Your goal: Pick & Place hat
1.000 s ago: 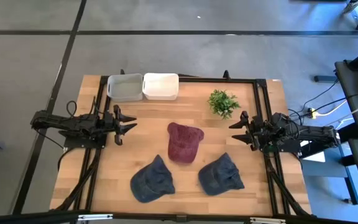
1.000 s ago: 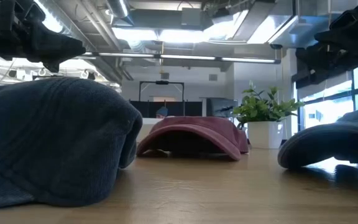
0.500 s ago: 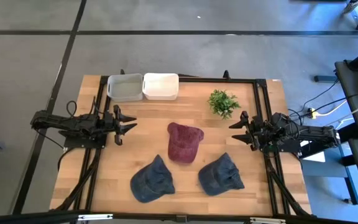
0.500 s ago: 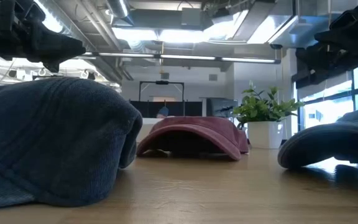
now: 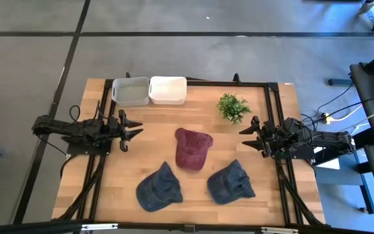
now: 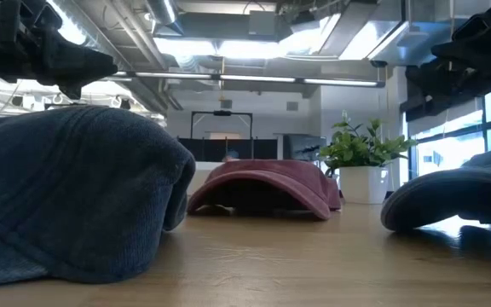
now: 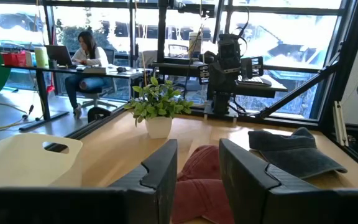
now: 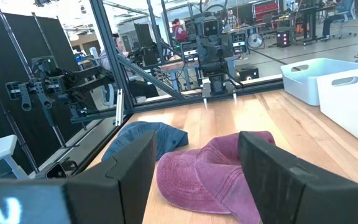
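Three caps lie flat on the wooden table. A dark red cap (image 5: 191, 148) sits at the middle, also in the low view (image 6: 267, 188). One dark blue cap (image 5: 158, 188) lies near the front left, another (image 5: 231, 182) near the front right. My left gripper (image 5: 135, 127) hovers open at the table's left side, pointing toward the red cap (image 7: 197, 177). My right gripper (image 5: 247, 130) hovers open at the right side, with the red cap (image 8: 213, 177) in front of it. Neither touches a cap.
A grey bin (image 5: 130, 91) and a white bin (image 5: 168, 90) stand side by side at the far edge. A small potted plant (image 5: 232, 107) stands far right of centre. Bare wood shows between the caps and the bins.
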Tool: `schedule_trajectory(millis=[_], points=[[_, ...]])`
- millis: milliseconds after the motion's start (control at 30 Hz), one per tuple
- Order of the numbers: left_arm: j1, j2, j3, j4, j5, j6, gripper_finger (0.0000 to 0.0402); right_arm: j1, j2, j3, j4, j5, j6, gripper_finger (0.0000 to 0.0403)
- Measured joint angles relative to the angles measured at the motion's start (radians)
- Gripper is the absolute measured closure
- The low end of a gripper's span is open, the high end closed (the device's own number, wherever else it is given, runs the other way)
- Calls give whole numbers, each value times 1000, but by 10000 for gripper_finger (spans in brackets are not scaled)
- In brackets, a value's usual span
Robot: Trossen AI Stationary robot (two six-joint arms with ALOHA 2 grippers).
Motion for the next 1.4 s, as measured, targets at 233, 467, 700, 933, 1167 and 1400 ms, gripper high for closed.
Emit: schedule_trajectory(millis=[233, 467, 700, 933, 1167, 1400], points=[[0, 0, 0, 0, 0, 0, 288, 0, 0, 0, 1, 0, 12, 174], [0, 0, 0, 0, 0, 0, 288, 0, 0, 0, 3, 54, 20, 174], [0, 0, 0, 0, 0, 0, 288, 0, 0, 0, 15, 307, 186, 174], [0, 0, 0, 0, 0, 0, 288, 0, 0, 0, 15, 474, 237, 174], [0, 0, 0, 57, -8, -52, 288, 0, 0, 0, 21, 559, 237, 141], [0, 0, 0, 150, -117, -199, 288, 0, 0, 0, 24, 586, 241, 91]])
